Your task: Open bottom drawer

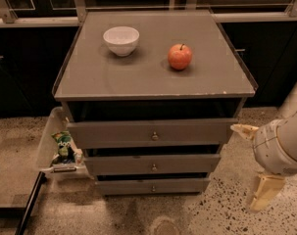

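Observation:
The grey cabinet has three stacked drawer fronts. The bottom drawer (153, 185) is the slimmest, lowest front, with a small round metal knob (153, 188) at its centre, and it sits shut. My gripper (249, 166) hangs to the right of the cabinet, level with the middle and bottom drawers and apart from them. Its two cream fingers (265, 192) are spread apart with nothing between them.
A white bowl (121, 39) and a red apple (180, 56) sit on the cabinet top (153, 77). A clear bin (50, 146) with a green packet (63, 145) stands against the cabinet's left side. Speckled floor lies in front and to the right.

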Robot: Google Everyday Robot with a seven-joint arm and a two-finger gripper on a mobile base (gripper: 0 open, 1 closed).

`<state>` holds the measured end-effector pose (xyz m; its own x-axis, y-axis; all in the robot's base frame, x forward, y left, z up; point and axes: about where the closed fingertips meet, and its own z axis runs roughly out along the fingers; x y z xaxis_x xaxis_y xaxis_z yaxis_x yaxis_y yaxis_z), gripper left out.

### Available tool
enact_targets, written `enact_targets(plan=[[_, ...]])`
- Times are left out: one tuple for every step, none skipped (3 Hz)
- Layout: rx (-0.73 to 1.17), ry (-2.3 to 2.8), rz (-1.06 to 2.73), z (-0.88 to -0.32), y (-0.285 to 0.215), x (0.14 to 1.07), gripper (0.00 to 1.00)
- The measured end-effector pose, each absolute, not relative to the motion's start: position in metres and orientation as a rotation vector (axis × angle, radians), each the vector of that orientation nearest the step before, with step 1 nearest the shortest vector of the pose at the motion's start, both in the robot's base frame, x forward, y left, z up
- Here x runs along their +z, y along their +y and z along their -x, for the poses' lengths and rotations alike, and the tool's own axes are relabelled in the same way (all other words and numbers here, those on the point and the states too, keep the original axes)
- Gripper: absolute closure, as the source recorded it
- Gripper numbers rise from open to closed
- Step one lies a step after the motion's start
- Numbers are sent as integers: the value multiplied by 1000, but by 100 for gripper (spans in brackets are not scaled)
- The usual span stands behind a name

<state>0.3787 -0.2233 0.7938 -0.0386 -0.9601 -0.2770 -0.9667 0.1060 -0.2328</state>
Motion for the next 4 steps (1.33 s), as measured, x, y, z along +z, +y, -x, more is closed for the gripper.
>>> enact_targets(plan=[[26,2039,1889,-379,-222,789,0],[107,2043,1827,-394,-228,752,0],[156,2017,1756,-418,-239,691,0],[148,1921,1697,-442,-243,646,0]])
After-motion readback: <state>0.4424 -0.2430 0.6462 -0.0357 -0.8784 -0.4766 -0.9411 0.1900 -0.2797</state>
